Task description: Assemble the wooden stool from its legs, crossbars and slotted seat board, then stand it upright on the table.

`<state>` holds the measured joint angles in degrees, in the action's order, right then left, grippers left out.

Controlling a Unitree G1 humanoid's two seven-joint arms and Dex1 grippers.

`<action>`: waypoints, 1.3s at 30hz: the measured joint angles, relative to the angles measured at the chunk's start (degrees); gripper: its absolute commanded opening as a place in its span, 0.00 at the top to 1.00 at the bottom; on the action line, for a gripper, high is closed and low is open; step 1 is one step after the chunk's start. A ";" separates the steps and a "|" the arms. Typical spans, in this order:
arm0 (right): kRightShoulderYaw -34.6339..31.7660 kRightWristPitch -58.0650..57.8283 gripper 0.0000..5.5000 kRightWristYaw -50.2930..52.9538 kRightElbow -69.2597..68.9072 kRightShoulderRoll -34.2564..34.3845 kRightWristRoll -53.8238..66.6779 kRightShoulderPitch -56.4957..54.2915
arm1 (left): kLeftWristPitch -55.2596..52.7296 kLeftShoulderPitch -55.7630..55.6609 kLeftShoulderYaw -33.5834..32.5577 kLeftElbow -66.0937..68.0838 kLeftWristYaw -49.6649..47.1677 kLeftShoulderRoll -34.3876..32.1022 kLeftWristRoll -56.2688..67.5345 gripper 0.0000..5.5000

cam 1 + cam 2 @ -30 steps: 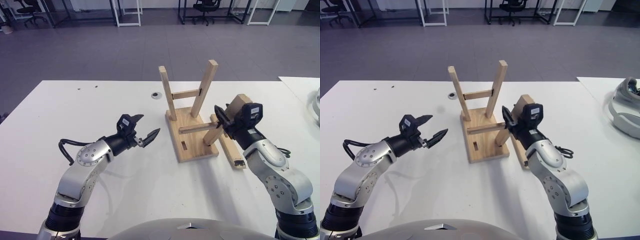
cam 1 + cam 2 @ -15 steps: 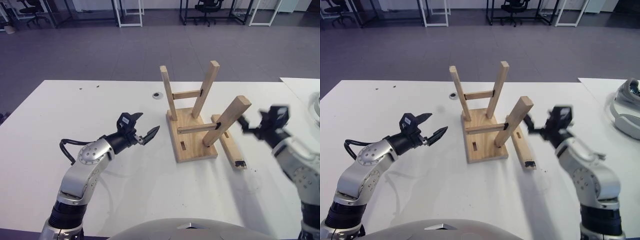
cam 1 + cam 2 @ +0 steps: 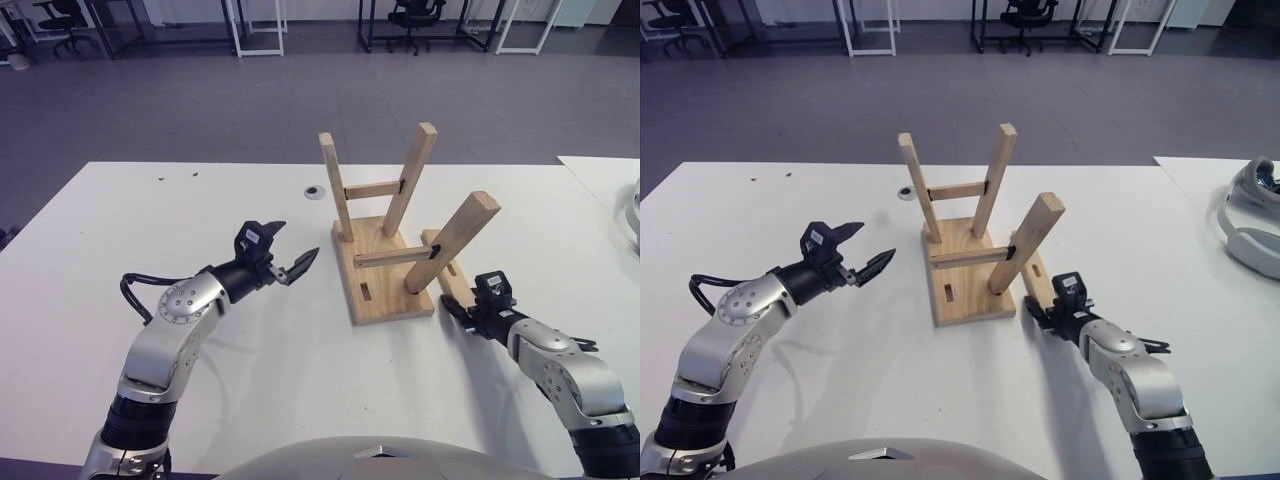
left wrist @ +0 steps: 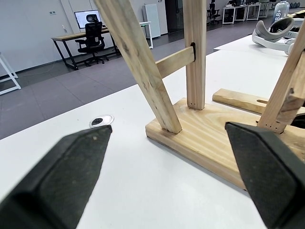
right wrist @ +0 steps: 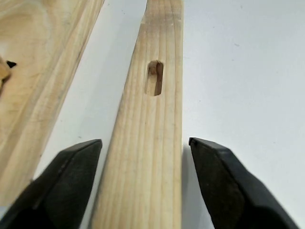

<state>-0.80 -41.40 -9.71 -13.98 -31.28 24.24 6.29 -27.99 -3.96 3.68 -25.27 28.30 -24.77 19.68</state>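
Left fingers (image 4: pixel 62 176): spread wide, empty, near seat board (image 3: pixel 395 290).
Right fingers (image 5: pixel 66 181): spread apart astride loose leg (image 5: pixel 152 119) lying on table (image 3: pixel 150 220), not clamped.

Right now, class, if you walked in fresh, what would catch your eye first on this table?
The half-built stool stands out: its seat board lies flat mid-table with three legs pointing up, the far two joined by a crossbar. Right of it a loose leg lies on the table, the open right gripper straddling it, while the open left gripper hovers left of the board.
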 measured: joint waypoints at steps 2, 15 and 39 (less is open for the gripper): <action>0.26 -0.05 0.53 -0.18 0.70 0.51 -1.06 -0.67 | -0.01 -1.33 -0.69 0.23 -0.12 0.63 0.08 0.20; -9.96 25.77 0.62 -4.68 0.87 -3.28 -9.12 -26.35 | -13.00 -31.27 -20.00 5.67 -14.83 14.23 39.50 0.12; 3.67 28.97 0.62 -21.50 -10.06 2.02 -6.20 -44.77 | -12.38 -50.28 -19.57 14.39 -21.26 13.33 59.18 0.60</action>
<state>2.87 -12.42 -31.20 -24.04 -29.26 18.04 -38.48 -40.37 -54.24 -15.89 -10.89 7.04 -11.44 78.86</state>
